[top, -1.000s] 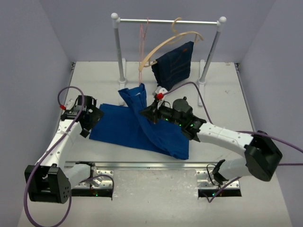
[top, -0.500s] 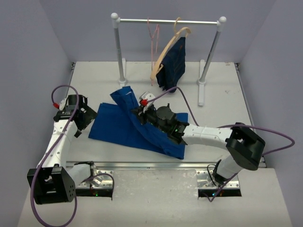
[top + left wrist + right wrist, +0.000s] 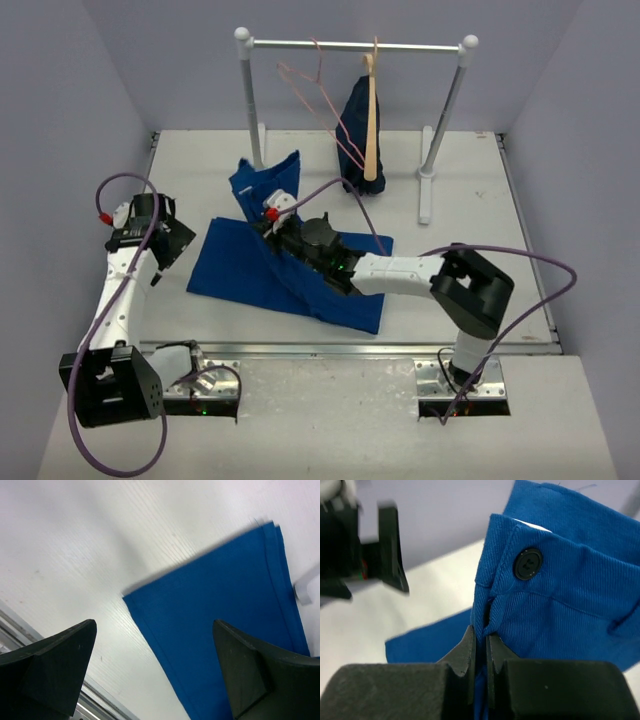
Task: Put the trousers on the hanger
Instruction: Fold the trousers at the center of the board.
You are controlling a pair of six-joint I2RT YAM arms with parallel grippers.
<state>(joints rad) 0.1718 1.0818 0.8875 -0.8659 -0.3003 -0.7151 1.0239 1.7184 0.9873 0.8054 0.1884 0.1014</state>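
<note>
The royal-blue trousers point(image 3: 250, 265) lie folded on the table, their waist end lifted upright at the back point(image 3: 268, 180). My right gripper point(image 3: 272, 222) is shut on the waistband by the black button point(image 3: 528, 563), cloth pinched between its jaws point(image 3: 480, 645). The trousers point(image 3: 560, 605) fill much of the right wrist view. The pink-red wire hanger point(image 3: 310, 85) hangs on the rail, swung out to the left. My left gripper point(image 3: 160, 245) is open and empty, hovering just left of the trousers' leg end point(image 3: 225, 610).
A white rack with a metal rail point(image 3: 355, 45) stands at the back on two posts. A pale wooden hanger point(image 3: 371, 110) carries a dark navy garment point(image 3: 355, 125) on it. Metal mounting rails point(image 3: 300, 350) run along the near edge.
My right gripper has carried the trousers' waist leftward and toward the rack. My left arm has drawn back to the left. Both hangers have swung on the rail.
</note>
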